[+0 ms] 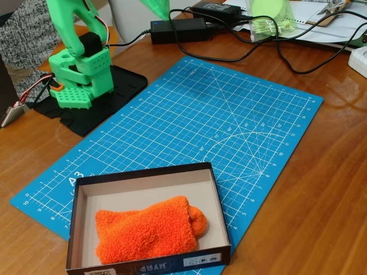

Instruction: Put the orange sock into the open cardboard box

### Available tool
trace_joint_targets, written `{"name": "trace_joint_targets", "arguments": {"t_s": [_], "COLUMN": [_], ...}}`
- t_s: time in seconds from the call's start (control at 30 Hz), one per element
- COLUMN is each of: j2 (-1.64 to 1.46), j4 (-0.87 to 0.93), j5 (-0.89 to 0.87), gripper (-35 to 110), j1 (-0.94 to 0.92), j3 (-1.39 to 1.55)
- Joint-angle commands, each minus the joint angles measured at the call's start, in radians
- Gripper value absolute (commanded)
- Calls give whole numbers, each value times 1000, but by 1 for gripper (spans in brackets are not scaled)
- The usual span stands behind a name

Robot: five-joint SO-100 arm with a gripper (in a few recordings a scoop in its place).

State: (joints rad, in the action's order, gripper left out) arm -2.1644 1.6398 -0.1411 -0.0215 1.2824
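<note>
So the orange sock (148, 229) is already lying flat inside the open cardboard box (217, 197), toward the near side, with its rolled end close to the right wall, and nothing looks to be hanging over the rim. The box sits on the near end of the blue cutting mat (218, 114) on the wooden table (321, 195). The green arm (77, 63) is way back at its base at the far left, and the top of the fixed view cuts it off, so I can't tell whether its hand is wide or closed. Honestly, the job looks done to me. The main risk would be the arm swinging low over the mat and clipping the light box, or catching those black cables (275, 48) at the back.
</note>
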Motion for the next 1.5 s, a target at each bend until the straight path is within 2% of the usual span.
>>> {"name": "trace_joint_targets", "arguments": {"t_s": [0.0,0.3,0.83,1.03,1.47], "j2": [-132,-457,-1207,-1212,-1213], "j4": [0,-58,-446,-520,-469], "j5": [-34,-28,147,156,156], "gripper": [0,0,-1,-1,2], "j1": [28,109,94,83,61], "j3": [48,272,1141,1382,1632]}}
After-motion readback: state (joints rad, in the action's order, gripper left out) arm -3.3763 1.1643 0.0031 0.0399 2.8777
